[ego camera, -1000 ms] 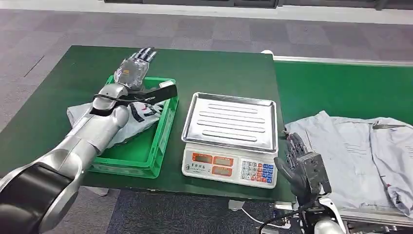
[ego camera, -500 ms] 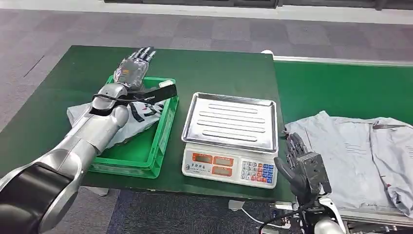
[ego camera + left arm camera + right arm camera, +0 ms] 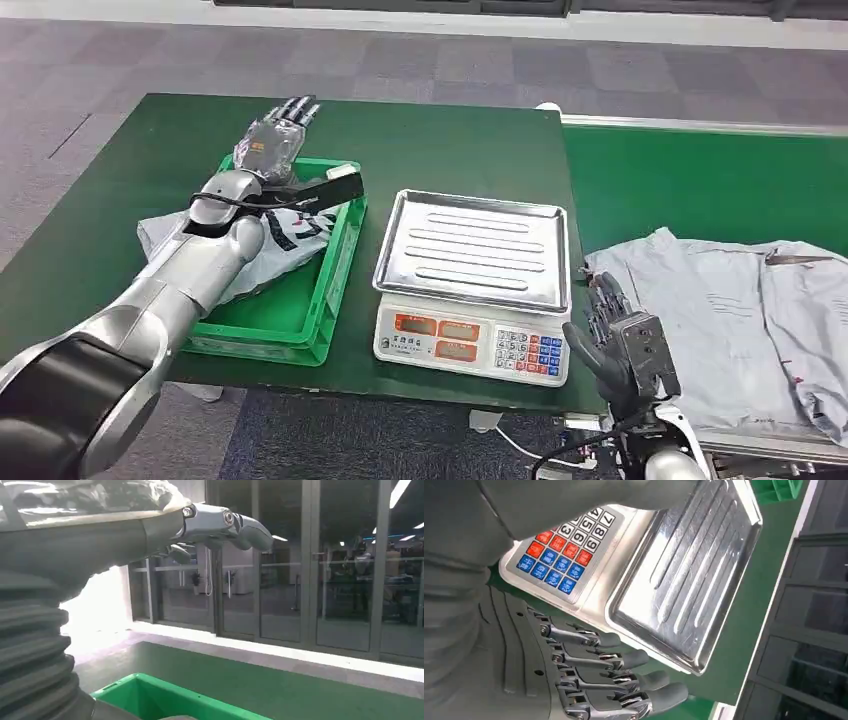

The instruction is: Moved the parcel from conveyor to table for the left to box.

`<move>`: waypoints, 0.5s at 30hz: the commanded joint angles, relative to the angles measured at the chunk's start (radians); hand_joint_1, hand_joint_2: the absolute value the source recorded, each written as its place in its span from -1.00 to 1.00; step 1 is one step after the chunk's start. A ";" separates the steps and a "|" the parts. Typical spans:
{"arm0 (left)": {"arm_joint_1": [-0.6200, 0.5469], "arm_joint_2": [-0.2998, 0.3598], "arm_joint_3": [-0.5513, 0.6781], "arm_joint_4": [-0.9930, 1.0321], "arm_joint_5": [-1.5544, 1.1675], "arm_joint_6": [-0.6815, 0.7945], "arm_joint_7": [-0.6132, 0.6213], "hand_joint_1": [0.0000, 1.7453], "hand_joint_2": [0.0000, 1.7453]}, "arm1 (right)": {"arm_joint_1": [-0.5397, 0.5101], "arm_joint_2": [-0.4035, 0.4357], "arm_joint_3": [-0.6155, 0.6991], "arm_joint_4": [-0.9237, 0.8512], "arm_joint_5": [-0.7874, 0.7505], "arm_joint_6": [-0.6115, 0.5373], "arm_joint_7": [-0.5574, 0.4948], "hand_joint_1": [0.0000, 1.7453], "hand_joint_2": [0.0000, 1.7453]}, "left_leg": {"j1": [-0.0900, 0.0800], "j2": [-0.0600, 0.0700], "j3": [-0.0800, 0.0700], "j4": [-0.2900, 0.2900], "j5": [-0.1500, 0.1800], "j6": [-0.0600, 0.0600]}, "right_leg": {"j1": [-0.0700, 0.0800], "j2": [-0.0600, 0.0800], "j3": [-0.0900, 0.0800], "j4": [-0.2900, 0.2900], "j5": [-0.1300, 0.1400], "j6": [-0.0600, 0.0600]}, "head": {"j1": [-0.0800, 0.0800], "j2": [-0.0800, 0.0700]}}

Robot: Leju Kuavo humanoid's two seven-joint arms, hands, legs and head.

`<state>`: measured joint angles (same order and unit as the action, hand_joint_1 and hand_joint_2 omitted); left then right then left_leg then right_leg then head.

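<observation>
While nothing has shifted since a second ago, the left hand (image 3: pixel 277 132) stays outstretched, empty, upper left above the crate (image 3: pixel 300 300); the right hand (image 3: pixel 622 345) waits open, lower right.

Scale (image 3: pixel 634 565) keypad, right wrist view: white keys bear digits 3, 4, 6, 7, 8, 9. Red and blue keys carry small characters, too small to read. In head view, the scale's front panel (image 3: pixel 470 340) has orange display windows, no legible figures. Parcel (image 3: pixel 285 225) in the green crate carries dark print, unreadable.
</observation>
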<state>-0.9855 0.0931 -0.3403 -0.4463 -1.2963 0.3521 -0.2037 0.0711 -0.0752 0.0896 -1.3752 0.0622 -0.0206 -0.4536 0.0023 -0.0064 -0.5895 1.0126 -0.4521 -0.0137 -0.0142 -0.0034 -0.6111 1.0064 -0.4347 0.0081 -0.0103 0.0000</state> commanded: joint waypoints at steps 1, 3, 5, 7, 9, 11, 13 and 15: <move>-0.046 -0.019 0.051 0.044 -0.001 0.000 -0.001 -1.00 1.00 | -0.024 0.013 -0.047 0.051 -0.001 0.000 0.002 -1.00 1.00 | 0.001 0.000 0.000 0.000 0.000 0.000 | 0.001 0.000 0.001 -0.001 0.000 -0.001 | 0.000 0.000; -0.046 -0.019 0.051 0.044 -0.001 0.000 -0.001 -1.00 1.00 | -0.024 0.013 -0.047 0.051 -0.001 0.000 0.002 -1.00 1.00 | 0.001 0.000 0.000 0.000 0.000 0.000 | 0.002 0.000 0.001 -0.001 0.000 0.000 | 0.000 0.000; -0.046 -0.019 0.051 0.044 -0.001 0.000 -0.001 -1.00 1.00 | -0.024 0.013 -0.047 0.051 -0.001 0.000 0.002 -1.00 1.00 | 0.002 0.000 0.001 0.000 0.000 0.000 | 0.002 0.000 0.002 -0.002 0.000 -0.001 | 0.000 0.000; -0.046 -0.019 0.051 0.044 -0.001 0.000 -0.001 -1.00 1.00 | -0.024 0.013 -0.047 0.051 -0.001 0.000 0.002 -1.00 1.00 | 0.001 0.000 0.000 0.000 0.000 0.000 | 0.001 0.000 0.001 -0.001 0.000 0.000 | 0.000 0.000; -0.046 -0.019 0.051 0.044 -0.001 0.000 -0.001 -1.00 1.00 | -0.024 0.013 -0.047 0.051 -0.001 0.000 0.002 -1.00 1.00 | 0.001 0.000 0.000 0.000 0.000 0.000 | 0.001 0.000 0.001 -0.001 0.000 0.000 | 0.000 0.000; -0.046 -0.019 0.051 0.044 -0.001 0.000 -0.001 -1.00 1.00 | -0.024 0.013 -0.047 0.051 -0.001 0.000 0.002 -1.00 1.00 | 0.001 0.000 0.000 0.000 0.000 0.000 | 0.001 0.000 0.001 -0.001 0.000 0.000 | 0.000 0.000; -0.046 -0.019 0.051 0.044 -0.001 0.000 -0.001 -1.00 1.00 | -0.024 0.013 -0.047 0.051 -0.001 0.000 0.002 -1.00 1.00 | 0.001 0.000 0.001 -0.001 0.000 0.000 | 0.001 0.000 0.002 -0.002 0.000 -0.001 | 0.000 0.000; -0.046 -0.019 0.051 0.044 -0.001 0.000 -0.001 -1.00 1.00 | -0.024 0.013 -0.047 0.051 -0.001 0.000 0.002 -1.00 1.00 | 0.001 0.000 0.001 -0.001 0.000 0.000 | 0.001 0.000 0.001 -0.001 0.000 -0.001 | 0.000 0.000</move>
<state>-0.9856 0.0923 -0.3403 -0.4463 -1.2963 0.3521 -0.2033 0.0711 -0.0752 0.0896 -1.3752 0.0622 -0.0206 -0.4536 0.0023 -0.0064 -0.5895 1.0126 -0.4521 -0.0137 -0.0142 -0.0034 -0.6111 1.0064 -0.4347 0.0081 -0.0103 0.0000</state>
